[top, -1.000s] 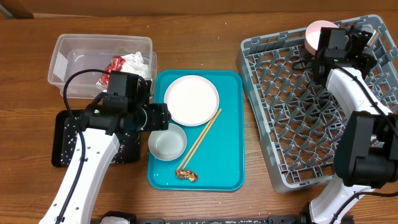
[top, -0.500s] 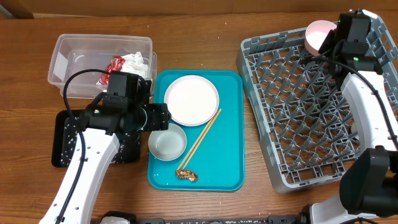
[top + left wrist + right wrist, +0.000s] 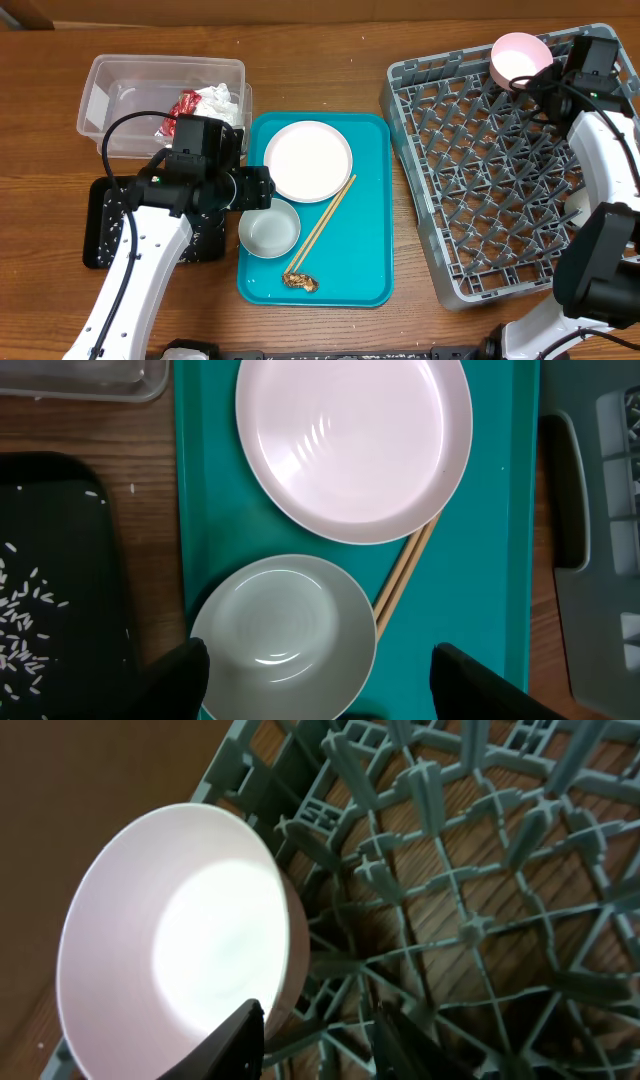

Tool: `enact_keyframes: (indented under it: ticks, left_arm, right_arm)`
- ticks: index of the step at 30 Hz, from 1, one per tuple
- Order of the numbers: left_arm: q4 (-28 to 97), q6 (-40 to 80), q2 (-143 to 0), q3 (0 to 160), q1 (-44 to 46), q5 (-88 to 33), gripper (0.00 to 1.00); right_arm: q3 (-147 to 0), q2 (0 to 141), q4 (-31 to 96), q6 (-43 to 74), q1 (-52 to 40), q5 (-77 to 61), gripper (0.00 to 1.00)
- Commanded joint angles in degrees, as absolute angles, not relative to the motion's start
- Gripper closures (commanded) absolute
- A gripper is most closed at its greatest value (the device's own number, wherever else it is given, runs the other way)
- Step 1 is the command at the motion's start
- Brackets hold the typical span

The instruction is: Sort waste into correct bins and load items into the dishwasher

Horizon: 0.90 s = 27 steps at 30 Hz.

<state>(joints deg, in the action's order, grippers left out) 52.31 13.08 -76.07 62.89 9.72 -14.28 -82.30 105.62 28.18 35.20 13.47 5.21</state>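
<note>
Awaiting sorting on the teal plastic tray (image 3: pixel 370 250): a brown food scrap (image 3: pixel 300 281), a small pale bowl (image 3: pixel 269 231) and a round white plate (image 3: pixel 308 160), with the left hand (image 3: pixel 320 660) spread wide over the bowl. Beyond, loose rice grains (image 3: pixel 20 620) lie in the shallow black tray (image 3: pixel 95 250), and a crumpled white napkin (image 3: pixel 222 100) and red shiny wrapper (image 3: pixel 183 105) in the clear plastic tub (image 3: pixel 165 62). A pink bowl (image 3: pixel 520 58) sits in the far corner of the grey plastic dish rack (image 3: pixel 480 180), the right hand (image 3: pixel 318 1020) parted beside it.

A pink bowl (image 3: pixel 520 58) leans tilted in the far corner of the grey dish rack (image 3: pixel 420 150), while the crumpled napkin (image 3: pixel 222 100) and red wrapper (image 3: pixel 183 105) lie in the clear tub (image 3: pixel 120 95).
</note>
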Motion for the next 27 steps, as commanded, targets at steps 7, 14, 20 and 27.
enact_keyframes:
  ticks: [7,14,20,27]
  left_arm:
    - [52.2,12.0,-75.3,63.6,9.6,-14.0,0.27]
    - [52.3,12.0,-75.3,63.6,9.6,-14.0,0.27]
    - [52.4,12.0,-75.3,63.6,9.6,-14.0,0.27]
    - [52.5,12.0,-75.3,63.6,9.6,-14.0,0.27]
  right_arm:
    - [-83.2,106.5,27.6,36.3,13.5,3.7,0.62]
    - [-83.0,106.5,27.6,39.7,13.5,2.8,0.62]
    - [-81.6,106.7,27.6,41.0,13.5,2.8,0.63]
    - [-81.6,106.8,27.5,41.0,13.0,1.8,0.63]
